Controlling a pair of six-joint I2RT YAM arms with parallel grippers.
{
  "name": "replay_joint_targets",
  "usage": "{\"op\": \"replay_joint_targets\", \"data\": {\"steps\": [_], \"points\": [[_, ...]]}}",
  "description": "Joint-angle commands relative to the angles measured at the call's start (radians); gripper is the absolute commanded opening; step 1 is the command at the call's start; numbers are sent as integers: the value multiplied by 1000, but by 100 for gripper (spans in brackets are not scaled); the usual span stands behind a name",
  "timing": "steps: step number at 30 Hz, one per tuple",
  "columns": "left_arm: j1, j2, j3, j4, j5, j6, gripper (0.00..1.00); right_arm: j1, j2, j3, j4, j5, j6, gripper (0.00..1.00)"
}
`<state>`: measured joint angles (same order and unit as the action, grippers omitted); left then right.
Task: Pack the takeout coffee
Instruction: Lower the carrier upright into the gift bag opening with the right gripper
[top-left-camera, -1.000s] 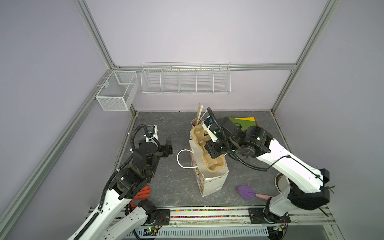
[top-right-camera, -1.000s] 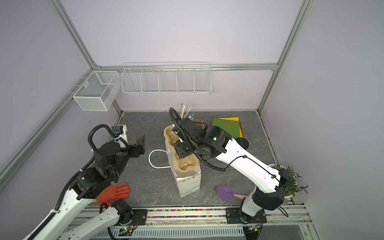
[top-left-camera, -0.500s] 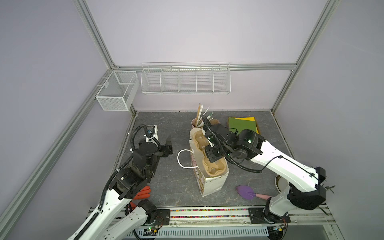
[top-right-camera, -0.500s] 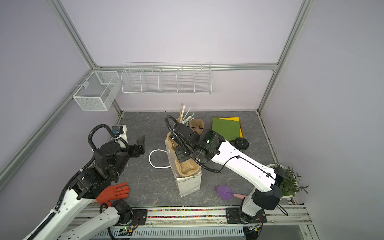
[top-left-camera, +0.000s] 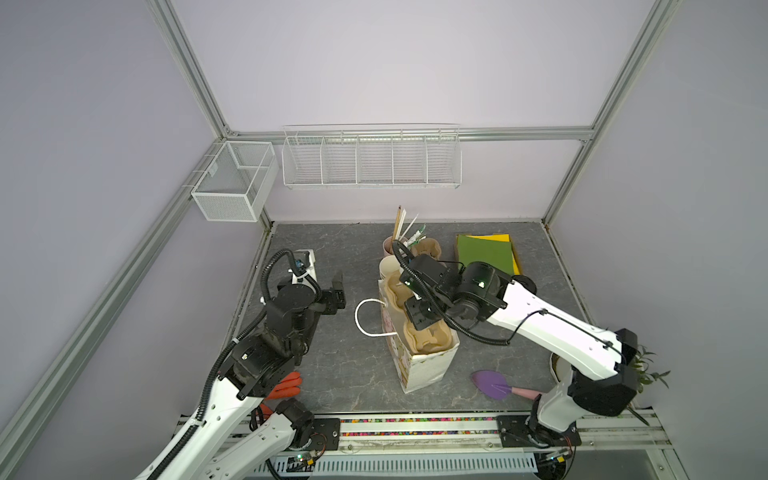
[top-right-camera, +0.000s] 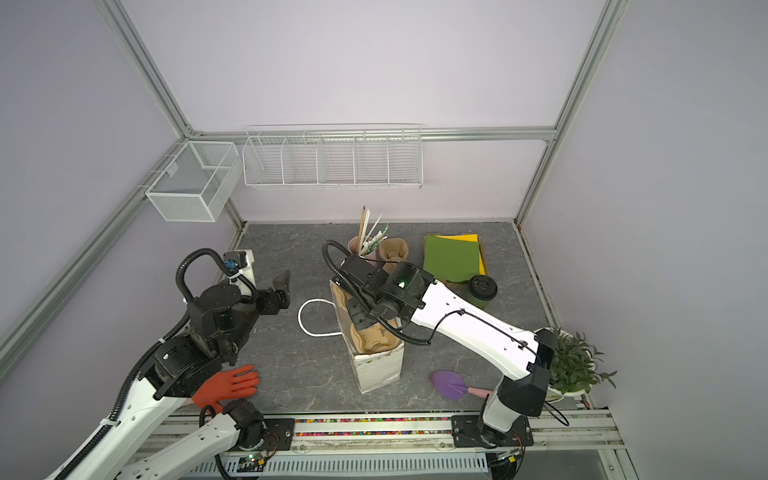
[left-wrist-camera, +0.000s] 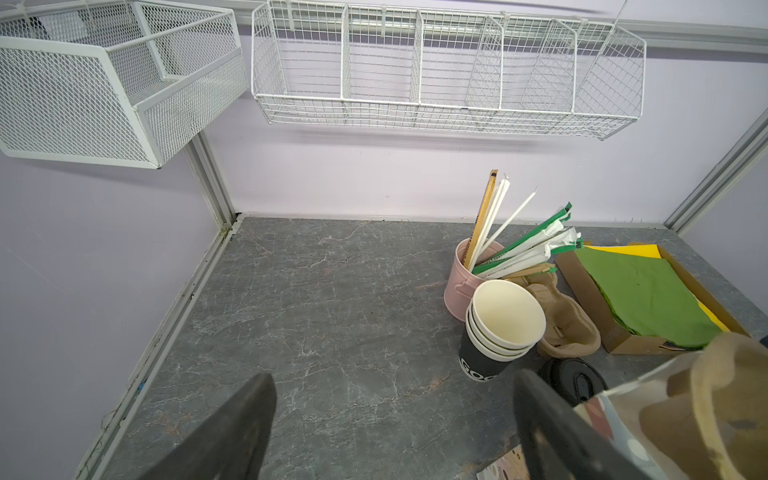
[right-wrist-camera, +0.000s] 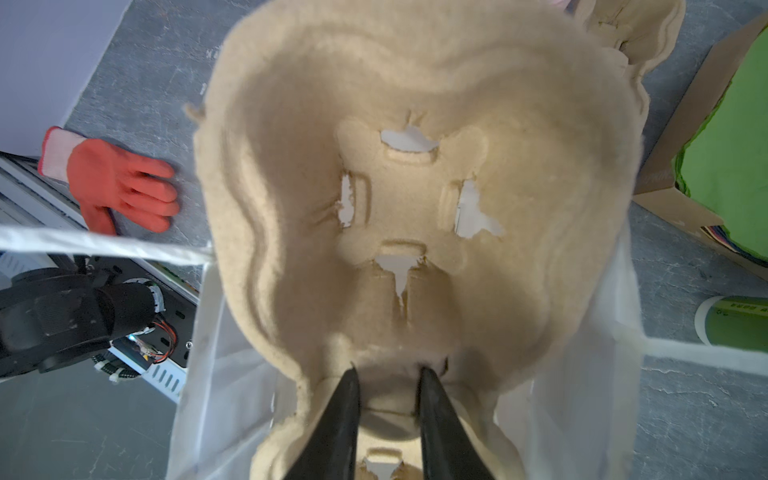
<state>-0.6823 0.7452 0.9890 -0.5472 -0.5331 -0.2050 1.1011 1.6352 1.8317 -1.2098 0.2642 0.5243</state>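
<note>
Lowered since a second ago, the cup carrier (right-wrist-camera: 415, 208) is held deeper in the paper bag (top-right-camera: 376, 374), its rim close to the walls, pinched by the narrow jaws of the right gripper (right-wrist-camera: 388, 386). The coffee cup (top-right-camera: 482, 289) is left upright on the table (top-right-camera: 291, 249), just beside the napkin box (top-right-camera: 451, 257). The left gripper (left-wrist-camera: 392, 378) is held wide open over bare table.

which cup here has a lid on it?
The dark-green cup beside the box of green sheets: black lid on. The stacked black-sided cups are open-topped; the pink cup holds straws.
</note>
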Motion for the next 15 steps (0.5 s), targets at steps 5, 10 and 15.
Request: {"op": "replay_joint_targets", "data": {"steps": [5,10,15], "points": [[0,-2,-9,9,7,6,89,5,38,-24,-52,-17,9,27],[0,-1,-9,10,7,6,89,-1,65,-32,-65,-28,2,28],[0,-1,-9,10,7,7,89,-5,81,-42,-64,-36,-3,28]]}}
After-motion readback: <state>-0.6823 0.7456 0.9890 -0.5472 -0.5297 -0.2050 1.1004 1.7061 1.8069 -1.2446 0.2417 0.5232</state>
